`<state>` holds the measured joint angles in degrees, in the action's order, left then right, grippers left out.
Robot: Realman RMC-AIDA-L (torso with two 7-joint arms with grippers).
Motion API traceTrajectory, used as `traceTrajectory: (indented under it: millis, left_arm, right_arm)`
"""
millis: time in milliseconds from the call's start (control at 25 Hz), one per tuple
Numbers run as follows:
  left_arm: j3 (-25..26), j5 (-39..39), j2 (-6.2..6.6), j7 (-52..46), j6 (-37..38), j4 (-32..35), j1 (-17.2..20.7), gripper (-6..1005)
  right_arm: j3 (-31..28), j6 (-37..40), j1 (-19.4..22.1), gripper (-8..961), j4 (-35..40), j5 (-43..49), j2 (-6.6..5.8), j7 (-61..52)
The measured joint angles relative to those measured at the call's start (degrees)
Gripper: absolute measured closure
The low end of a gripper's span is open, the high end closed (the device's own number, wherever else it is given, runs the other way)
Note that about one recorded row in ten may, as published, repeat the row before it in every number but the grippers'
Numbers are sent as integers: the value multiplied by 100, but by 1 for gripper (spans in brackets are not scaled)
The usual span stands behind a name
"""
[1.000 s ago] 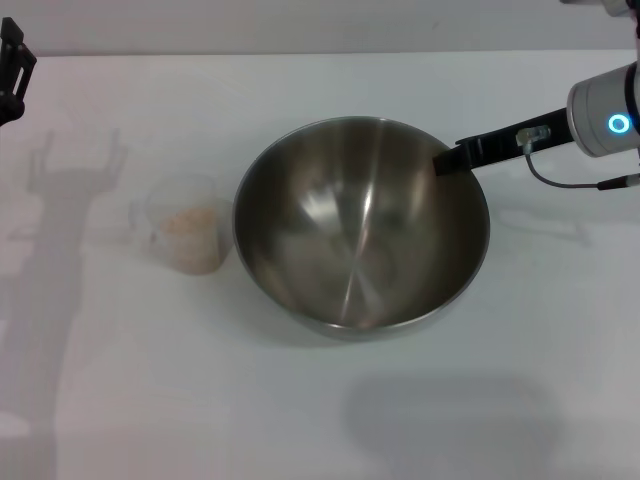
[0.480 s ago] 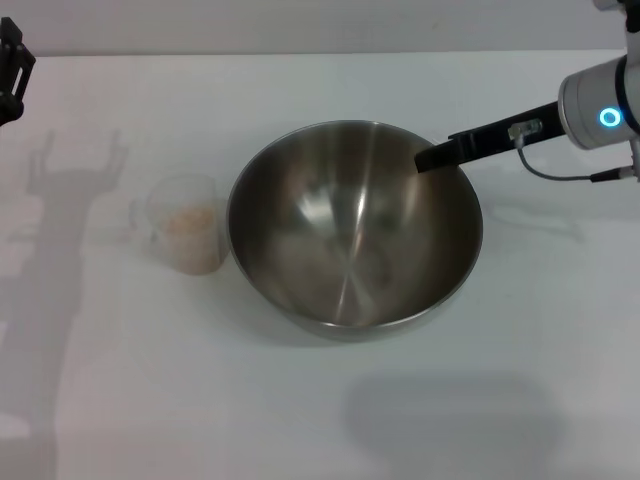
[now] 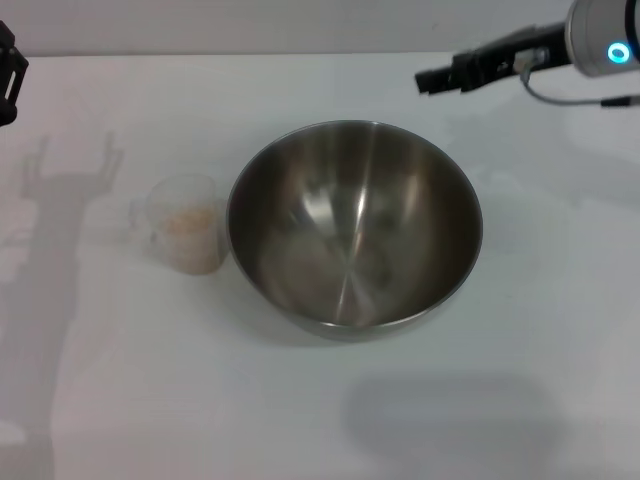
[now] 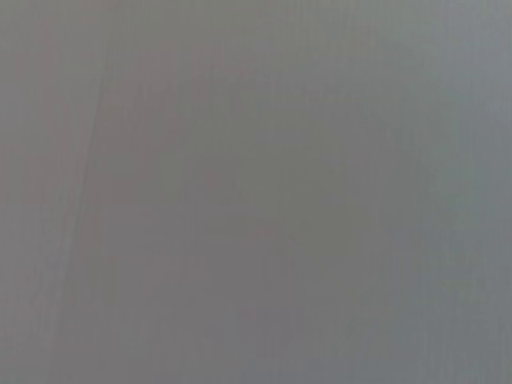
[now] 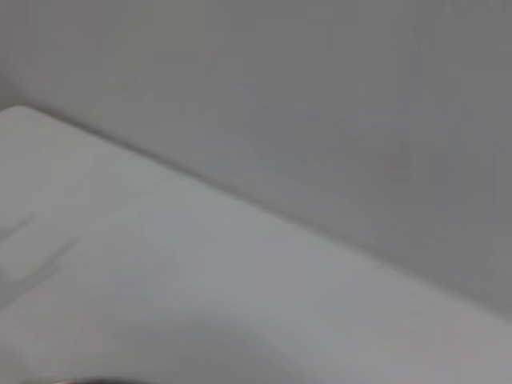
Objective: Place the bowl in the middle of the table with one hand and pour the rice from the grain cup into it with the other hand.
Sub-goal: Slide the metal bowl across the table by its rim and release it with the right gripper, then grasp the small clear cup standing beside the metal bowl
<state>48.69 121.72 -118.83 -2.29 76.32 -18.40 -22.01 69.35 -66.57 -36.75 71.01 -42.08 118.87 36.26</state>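
Bowl set mid-surface and free of both arms; cup of rice untouched just beside it.

The bowl (image 3: pixel 354 226) sits upright near the middle of the surface (image 3: pixel 520 400), and the grain cup (image 3: pixel 186 223) stands upright just beside its rim, handle turned away from it, rice (image 3: pixel 190 222) inside. The left end effector (image 3: pixel 8 70) hangs at the far surface edge, the cup nearer to it than to the right one, with open room between; it is open. The right end effector (image 3: pixel 424 79) hovers beyond the bowl's far rim, holding nothing; finger gap unclear. Pouring, in my judgement, falls to the left arm.
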Motion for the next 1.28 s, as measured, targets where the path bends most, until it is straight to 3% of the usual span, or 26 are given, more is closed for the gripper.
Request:
traceTrajectory:
  millis: [200, 360, 480, 520, 560, 680, 720, 760, 880, 920, 960, 1080, 1120, 1160, 1280]
  left_arm:
    - [6, 1, 0, 0, 35, -21, 51, 181]
    - [9, 1, 0, 0, 127, -37, 126, 183]
    - [9, -1, 0, -21, 205, -37, 184, 184]
    - [9, 1, 0, -46, 236, -37, 201, 184]
    - [9, 1, 0, -46, 236, -37, 201, 185]
    - [9, 1, 0, -60, 262, -36, 221, 186]
    - [9, 1, 0, -60, 262, -36, 221, 186]
    - [6, 0, 5, -67, 309, -25, 278, 187]
    - [4, 0, 6, -68, 317, -22, 301, 188]
    - [-2, 0, 4, -68, 320, -24, 326, 188]
    - [-2, 0, 4, -68, 320, -24, 326, 189]
    - [-51, 28, -4, -70, 359, -31, 416, 190]
    - [-51, 28, -4, -70, 359, -31, 416, 190]
    - [-183, 38, -10, -110, 464, -30, 546, 191]
    - [-465, 39, -4, -150, 609, 26, 691, 192]
  right_arm:
    - [844, 1371, 445, 368, 807, 441, 24, 178]
    - [2080, 3465, 1245, 369, 1382, 706, 67, 226]
    - [2871, 5063, 1697, 369, 1330, 755, 80, 348]
    - [3266, 6151, 1924, 368, 1140, 782, 90, 383]
    - [3266, 6151, 1924, 368, 1140, 782, 90, 383]
    - [3839, 7631, 2155, 368, 661, 774, 96, 377]
    - [4195, 8647, 2260, 368, 256, 754, 93, 325]
    - [4195, 8647, 2260, 368, 256, 754, 93, 325]
    - [4662, 10183, 2390, 369, -341, 749, 84, -20]
    - [4922, 11500, 2453, 344, -903, 756, 66, -666]
    - [4922, 11500, 2453, 318, -903, 756, 66, -666]
    - [5104, 13296, 2410, 242, -2048, 764, 62, -1918]
    - [5222, 14296, 2247, 224, -2974, 761, 61, -2684]
    - [5222, 14296, 2247, 206, -2974, 761, 61, -2684]
    - [5285, 15269, 2064, 151, -4071, 737, 45, -3592]
